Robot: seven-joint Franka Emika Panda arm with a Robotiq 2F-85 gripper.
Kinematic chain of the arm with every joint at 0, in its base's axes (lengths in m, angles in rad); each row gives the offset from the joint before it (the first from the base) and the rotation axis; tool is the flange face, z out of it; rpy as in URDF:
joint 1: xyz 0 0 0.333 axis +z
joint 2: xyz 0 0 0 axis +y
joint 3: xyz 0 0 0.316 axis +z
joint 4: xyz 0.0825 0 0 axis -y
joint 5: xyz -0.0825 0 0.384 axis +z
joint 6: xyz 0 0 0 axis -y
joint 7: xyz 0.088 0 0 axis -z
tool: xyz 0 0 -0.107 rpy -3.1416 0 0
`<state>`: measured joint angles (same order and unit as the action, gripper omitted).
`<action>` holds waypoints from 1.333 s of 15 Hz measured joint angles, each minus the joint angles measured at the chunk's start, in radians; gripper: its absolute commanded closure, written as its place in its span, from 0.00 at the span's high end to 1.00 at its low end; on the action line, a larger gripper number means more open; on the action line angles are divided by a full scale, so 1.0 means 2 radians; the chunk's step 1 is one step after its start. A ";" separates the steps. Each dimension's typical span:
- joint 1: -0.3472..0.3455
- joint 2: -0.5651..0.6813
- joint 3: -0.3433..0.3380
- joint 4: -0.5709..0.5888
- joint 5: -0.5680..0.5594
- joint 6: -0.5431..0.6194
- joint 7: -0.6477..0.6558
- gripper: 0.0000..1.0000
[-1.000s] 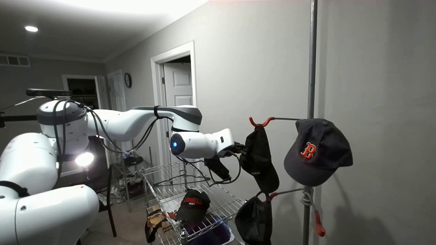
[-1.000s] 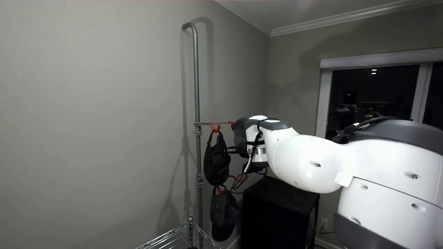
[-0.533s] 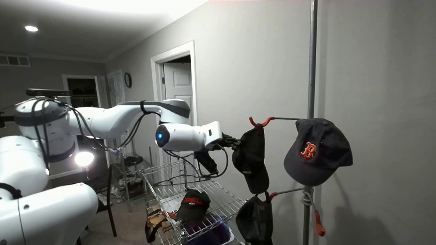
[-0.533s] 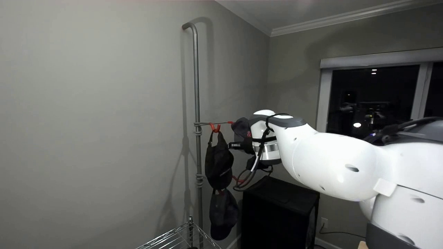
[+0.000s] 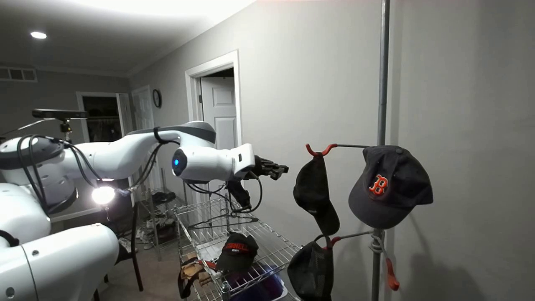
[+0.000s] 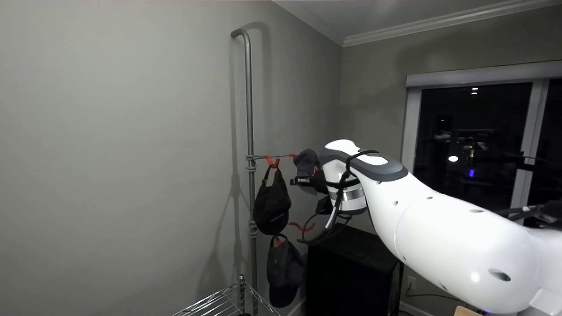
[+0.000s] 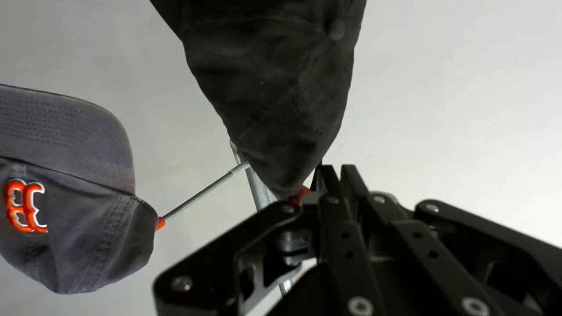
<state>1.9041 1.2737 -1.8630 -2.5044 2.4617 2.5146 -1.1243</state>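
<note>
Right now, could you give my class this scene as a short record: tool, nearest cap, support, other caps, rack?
Tool: shut, holding nothing
Nearest cap: black cap, apart from the tool, hanging on a red hook
Support: upright metal pole
Other hanging caps: dark cap with an orange B; lower dark cap, beneath the black cap
Wire rack: cap with red CORNELL lettering on it

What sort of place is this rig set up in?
Probably a room in someone's home, though which room isn't clear: a white panel door, a wall clock and a black baseball cap hanging from a red-tipped hook all suggest it.
</note>
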 measured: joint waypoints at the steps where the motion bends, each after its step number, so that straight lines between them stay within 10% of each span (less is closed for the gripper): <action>1: 0.000 0.010 0.000 0.000 0.000 0.005 0.012 0.36; 11: -0.044 0.060 0.020 0.031 -0.107 -0.026 0.148 0.98; 20: -0.123 0.038 -0.012 0.079 -0.198 -0.149 0.199 1.00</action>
<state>1.6586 1.3494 -1.8862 -2.3464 2.0665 2.2175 -0.7270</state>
